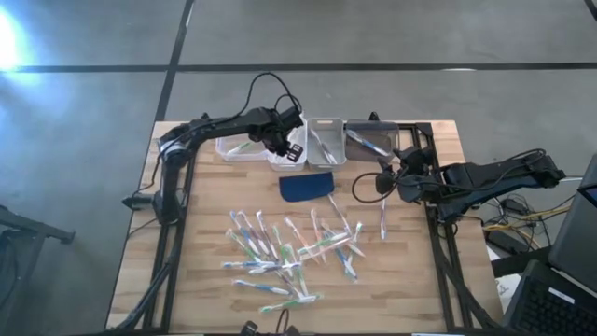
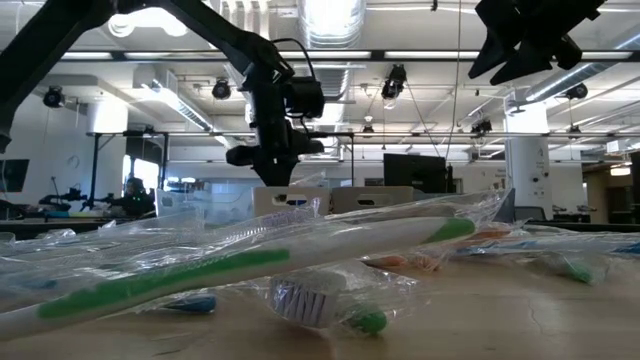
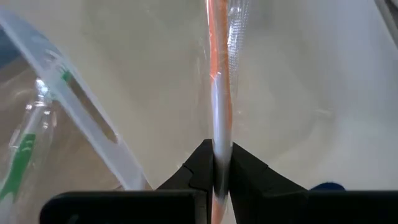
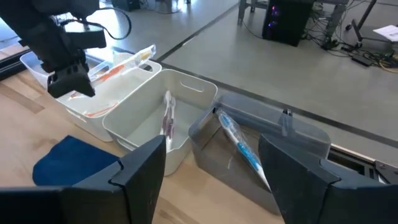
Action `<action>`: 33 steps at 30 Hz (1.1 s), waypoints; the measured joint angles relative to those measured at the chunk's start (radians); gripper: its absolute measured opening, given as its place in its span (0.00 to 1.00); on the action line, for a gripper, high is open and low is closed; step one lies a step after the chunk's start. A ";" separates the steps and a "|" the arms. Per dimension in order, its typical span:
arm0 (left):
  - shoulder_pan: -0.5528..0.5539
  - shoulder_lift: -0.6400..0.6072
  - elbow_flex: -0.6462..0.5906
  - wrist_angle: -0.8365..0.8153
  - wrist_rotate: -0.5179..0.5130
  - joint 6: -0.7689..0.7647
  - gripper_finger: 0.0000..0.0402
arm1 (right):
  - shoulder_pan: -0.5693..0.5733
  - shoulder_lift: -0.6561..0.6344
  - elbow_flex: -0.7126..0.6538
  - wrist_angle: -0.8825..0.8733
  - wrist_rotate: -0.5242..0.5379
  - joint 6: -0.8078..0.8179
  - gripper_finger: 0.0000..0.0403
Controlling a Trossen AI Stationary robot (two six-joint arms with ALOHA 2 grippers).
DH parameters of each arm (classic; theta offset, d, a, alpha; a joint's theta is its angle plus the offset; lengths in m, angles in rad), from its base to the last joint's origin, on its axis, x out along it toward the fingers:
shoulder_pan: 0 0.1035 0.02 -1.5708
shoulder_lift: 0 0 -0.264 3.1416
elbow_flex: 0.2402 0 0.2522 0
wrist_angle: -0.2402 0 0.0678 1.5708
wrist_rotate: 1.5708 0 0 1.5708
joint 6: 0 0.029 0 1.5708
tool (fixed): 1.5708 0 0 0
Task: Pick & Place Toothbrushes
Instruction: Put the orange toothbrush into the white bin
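Observation:
My left gripper (image 1: 284, 145) hangs over a white bin (image 4: 127, 93) at the table's far side. It is shut on an orange-and-white toothbrush (image 3: 219, 74) in a clear wrapper. A clear bin (image 1: 238, 147) to its left holds a green toothbrush (image 3: 25, 149). The second white bin (image 4: 186, 93) holds a greyish toothbrush (image 4: 168, 118), and the grey bin (image 4: 273, 134) holds a blue one (image 4: 239, 143). Several wrapped toothbrushes (image 1: 284, 252) lie loose on the wooden table. My right gripper (image 4: 214, 180) waits open near the table's right side, holding nothing. My left gripper pinches the toothbrush's white handle (image 3: 221, 134) between its two fingers (image 3: 200, 165). The fingers come steeply from above. The orange part (image 3: 214, 37) runs on past the fingertips into the white bin. Whether that far end rests on the bin, I cannot tell.
A dark blue pad (image 1: 308, 185) lies in front of the bins. One toothbrush (image 1: 382, 219) lies apart, below my right gripper (image 1: 373, 184). In the low view, wrapped toothbrushes (image 2: 250, 265) fill the foreground. Black frame rails run along both sides of the table.

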 joint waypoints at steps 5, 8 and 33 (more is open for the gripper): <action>0.000 0.013 0.000 -0.001 0.004 0.007 0.08 | 0.000 0.000 0.000 0.000 0.000 0.000 0.63; 0.000 0.021 0.000 -0.003 0.005 0.008 0.08 | 0.000 0.000 0.000 0.000 0.000 0.000 0.65; 0.000 0.055 -0.034 0.012 0.010 0.075 0.09 | -0.001 0.000 -0.008 -0.001 0.003 0.000 0.69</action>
